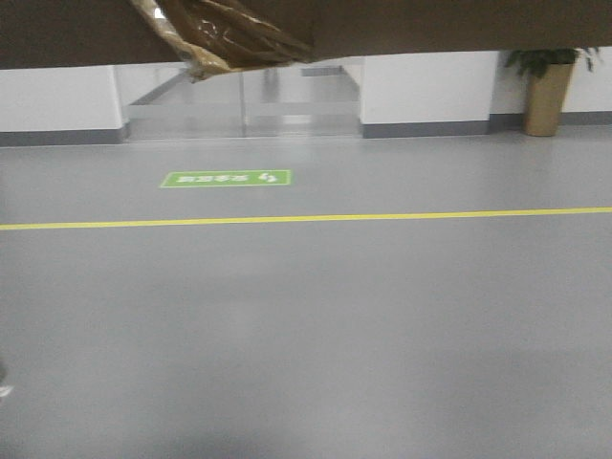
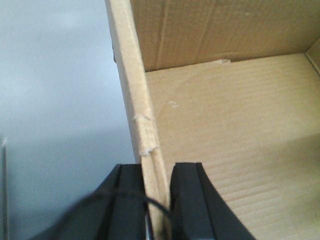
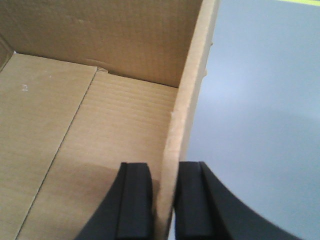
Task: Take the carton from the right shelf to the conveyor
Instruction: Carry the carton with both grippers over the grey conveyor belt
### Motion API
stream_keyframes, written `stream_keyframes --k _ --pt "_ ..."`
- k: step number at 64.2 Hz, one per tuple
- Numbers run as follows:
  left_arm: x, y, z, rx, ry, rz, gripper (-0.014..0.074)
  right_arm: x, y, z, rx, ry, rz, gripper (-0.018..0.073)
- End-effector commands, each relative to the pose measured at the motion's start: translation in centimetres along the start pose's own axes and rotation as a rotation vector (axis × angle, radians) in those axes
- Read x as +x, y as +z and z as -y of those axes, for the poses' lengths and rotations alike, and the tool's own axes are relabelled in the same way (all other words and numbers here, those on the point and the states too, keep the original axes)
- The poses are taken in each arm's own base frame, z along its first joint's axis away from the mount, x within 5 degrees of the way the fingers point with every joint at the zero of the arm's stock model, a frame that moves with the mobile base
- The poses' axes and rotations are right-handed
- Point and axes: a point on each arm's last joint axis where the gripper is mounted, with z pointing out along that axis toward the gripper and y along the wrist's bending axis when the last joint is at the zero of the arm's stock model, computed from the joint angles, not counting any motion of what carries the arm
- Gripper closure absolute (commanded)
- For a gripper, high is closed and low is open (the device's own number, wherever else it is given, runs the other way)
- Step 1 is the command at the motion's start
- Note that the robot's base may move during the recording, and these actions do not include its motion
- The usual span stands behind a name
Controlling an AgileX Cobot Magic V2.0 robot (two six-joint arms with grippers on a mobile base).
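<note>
The brown carton [image 1: 430, 24] hangs across the top of the front view, a ragged twist of glossy tape [image 1: 225, 38] dangling from its underside. My left gripper [image 2: 157, 172] is shut on the carton's left wall [image 2: 135, 100], one black finger outside and one inside. In the right wrist view my right gripper [image 3: 164, 172] is shut on the carton's right wall [image 3: 190, 90]. Both wrist views look into the open carton's bare floor [image 2: 235, 130] [image 3: 100, 130]. The right shelf and the conveyor are out of view.
Smooth grey floor [image 1: 306, 325] lies below the carton, crossed by a yellow line [image 1: 306, 218] with a green floor sign [image 1: 226, 179] beyond it. A white wall with glass doors [image 1: 244, 100] stands at the back, a potted plant [image 1: 548, 91] at the far right.
</note>
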Motion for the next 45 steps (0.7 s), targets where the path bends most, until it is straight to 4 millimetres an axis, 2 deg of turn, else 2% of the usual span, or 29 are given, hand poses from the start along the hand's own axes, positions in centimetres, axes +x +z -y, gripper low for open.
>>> stream_keyframes --k 1,19,45 --pt "-0.29 -0.76 0.04 0.019 0.007 0.045 0.0613 -0.88 -0.79 0.15 0.009 -0.019 0.111 0.0617" --pt "-0.29 -0.76 0.04 0.019 0.007 0.045 0.0613 -1.73 -0.92 0.08 0.002 -0.02 0.206 0.0617" --pt "-0.33 -0.76 -0.08 0.006 0.012 0.05 0.0613 -1.77 -0.93 0.07 0.002 -0.02 0.211 0.0617"
